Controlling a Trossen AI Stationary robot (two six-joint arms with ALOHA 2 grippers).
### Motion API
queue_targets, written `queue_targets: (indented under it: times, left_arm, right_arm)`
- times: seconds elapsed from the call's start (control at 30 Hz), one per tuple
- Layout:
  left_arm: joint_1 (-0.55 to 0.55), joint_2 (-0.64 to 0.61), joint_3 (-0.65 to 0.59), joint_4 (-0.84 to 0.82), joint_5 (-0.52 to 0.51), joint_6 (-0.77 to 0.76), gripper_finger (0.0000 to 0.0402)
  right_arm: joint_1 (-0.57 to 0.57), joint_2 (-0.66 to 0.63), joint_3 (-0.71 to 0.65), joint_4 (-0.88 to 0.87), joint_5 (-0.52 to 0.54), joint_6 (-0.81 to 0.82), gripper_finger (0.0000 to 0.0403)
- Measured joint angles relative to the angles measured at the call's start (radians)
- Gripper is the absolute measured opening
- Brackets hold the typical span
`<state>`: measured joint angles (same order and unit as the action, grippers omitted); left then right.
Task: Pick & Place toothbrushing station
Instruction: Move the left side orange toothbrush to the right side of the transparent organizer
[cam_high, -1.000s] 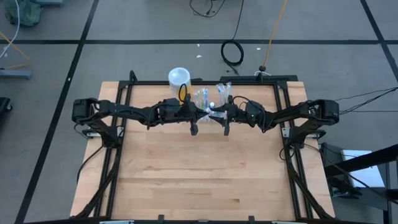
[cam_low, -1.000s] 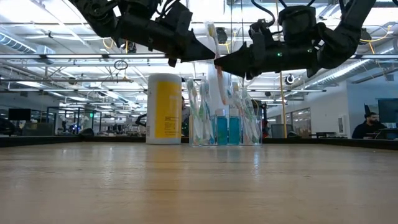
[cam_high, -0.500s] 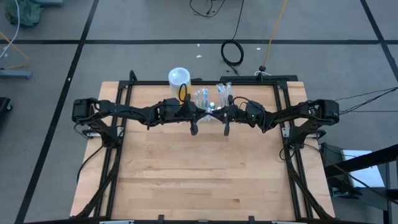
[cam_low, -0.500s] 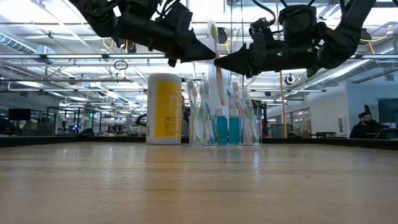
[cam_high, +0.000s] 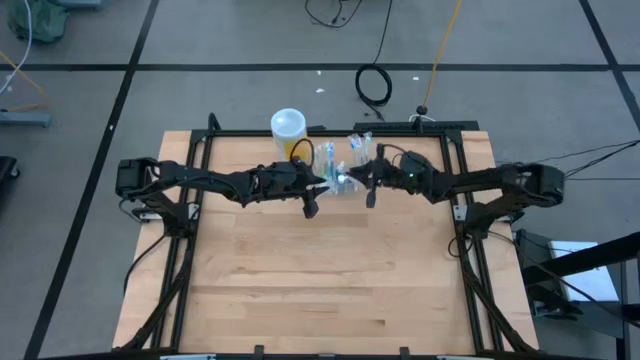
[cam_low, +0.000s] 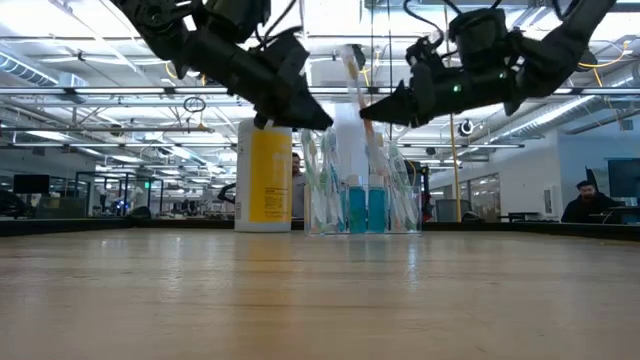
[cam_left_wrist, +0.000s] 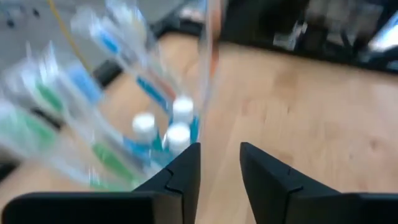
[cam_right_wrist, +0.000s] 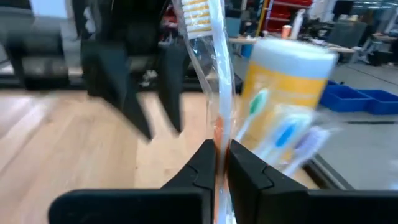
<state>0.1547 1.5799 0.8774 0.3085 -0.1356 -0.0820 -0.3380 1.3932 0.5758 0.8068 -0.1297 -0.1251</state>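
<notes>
Right gripper (cam_right_wrist: 221, 163) is clenched on a wrapped toothbrush (cam_right_wrist: 208, 59) above the toothbrushing station (cam_low: 360, 205), which stands at the upper middle of the worktop (cam_high: 330, 270) holding upright toothbrushes and blue tubes. Left gripper (cam_left_wrist: 219, 168) hovers released just beside it, with the yellow cup (cam_low: 263, 175) to the station's left.

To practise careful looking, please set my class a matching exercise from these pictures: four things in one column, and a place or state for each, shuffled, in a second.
Things
1. right gripper
2. left gripper
3. yellow-orange cup
4. toothbrushing station

Places or states
A. stands on the table, full of upright brushes
B. open, holding nothing
C. shut on a wrapped toothbrush
D. stands beside the clear holder, white top

Pairs: 1-C, 2-B, 3-D, 4-A
</notes>
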Motion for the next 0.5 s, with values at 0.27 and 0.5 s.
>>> queue_targets:
  times: [0.27,0.5]
  left_arm:
    - [0.0,0.0,0.0,-0.082,-0.006,-0.008,0.0127]
    - [0.0,0.0,0.0,-0.066,-0.006,0.003,0.0127]
  right_arm:
    - [-0.017,-0.188,-0.045,-0.112,0.149,0.014,0.0018]
    - [-0.049,-0.186,-0.22,0.209,0.3,0.102,0.0016]
